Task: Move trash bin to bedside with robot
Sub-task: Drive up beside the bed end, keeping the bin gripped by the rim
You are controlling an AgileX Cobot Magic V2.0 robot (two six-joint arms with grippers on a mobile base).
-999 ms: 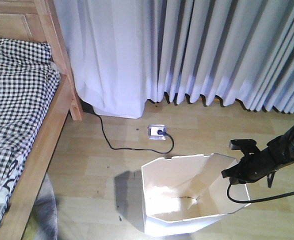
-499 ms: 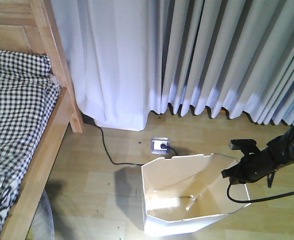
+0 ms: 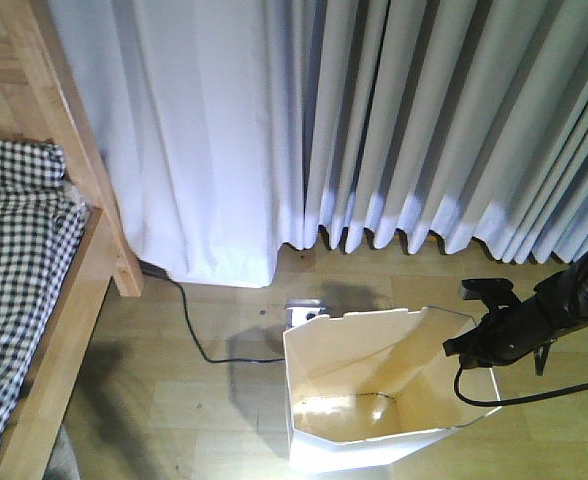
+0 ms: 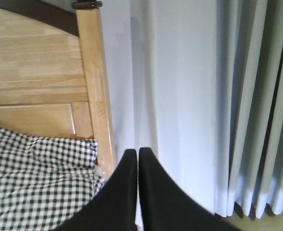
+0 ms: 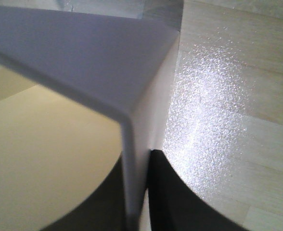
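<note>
The white trash bin point(image 3: 349, 400) stands on the wooden floor at the bottom centre of the front view, its cream inside showing. My right gripper point(image 3: 462, 347) is shut on the bin's right rim; in the right wrist view the thin white wall point(image 5: 132, 159) runs between the two black fingers of the right gripper point(image 5: 137, 166). The bed point(image 3: 34, 300) with its light wooden frame and checked bedding point(image 3: 4, 240) fills the left edge, apart from the bin. My left gripper point(image 4: 134, 153) is shut on nothing, held in the air facing the bedpost point(image 4: 96, 91) and curtain.
White curtains point(image 3: 374, 120) hang along the whole back wall. A floor socket point(image 3: 304, 308) sits just behind the bin, and a black cord point(image 3: 194, 335) runs from it toward the bed's foot post point(image 3: 84, 170). A black cable point(image 3: 534, 395) trails from the right arm.
The whole view has shifted: the bed, curtains and socket slid left and down in frame, the socket now half hidden behind the bin. Bin and right gripper keep the same place in frame.
</note>
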